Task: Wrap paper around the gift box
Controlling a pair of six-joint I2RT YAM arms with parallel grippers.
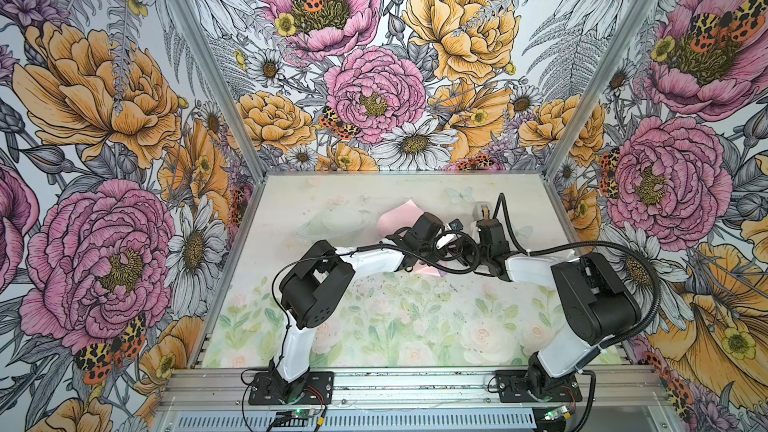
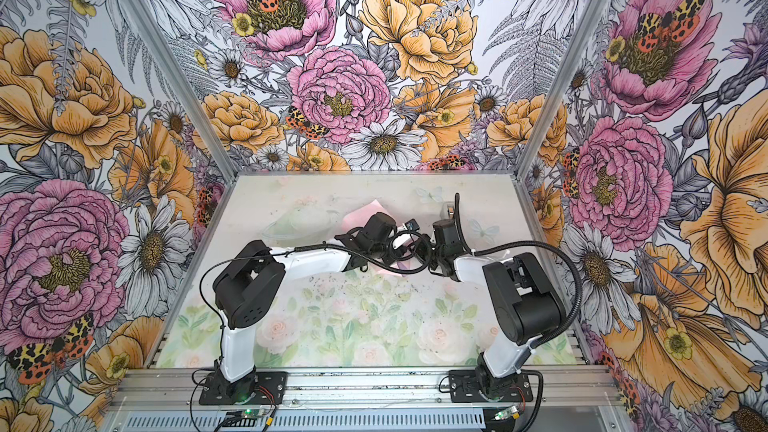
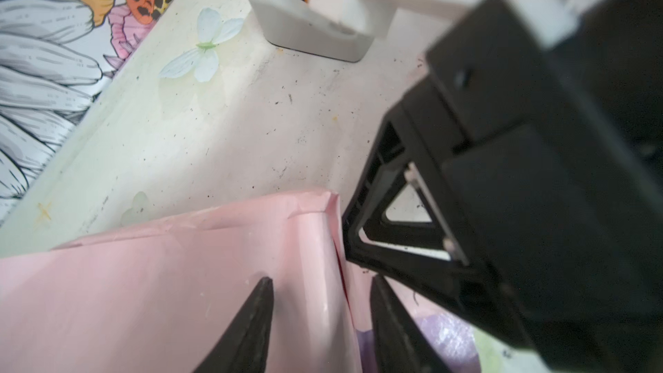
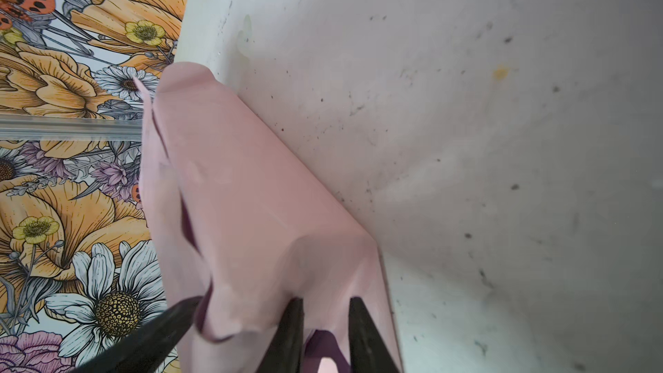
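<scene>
Left wrist view: the left fingers (image 3: 256,317) stand apart, astride a raised fold of the paper (image 3: 161,299), pink face up. The right fingers (image 4: 291,331) stand narrowly apart with paper between them; whether they pinch it I cannot tell. The paper lies on the table (image 3: 215,130), near a grey tape dispenser (image 3: 305,30).

Floral walls (image 1: 104,118) rise at nine, twelve and three o'clock, metal posts (image 1: 203,60) between. Pale flowered table (image 1: 374,326); metal rail (image 1: 415,384) at six. Even light.
</scene>
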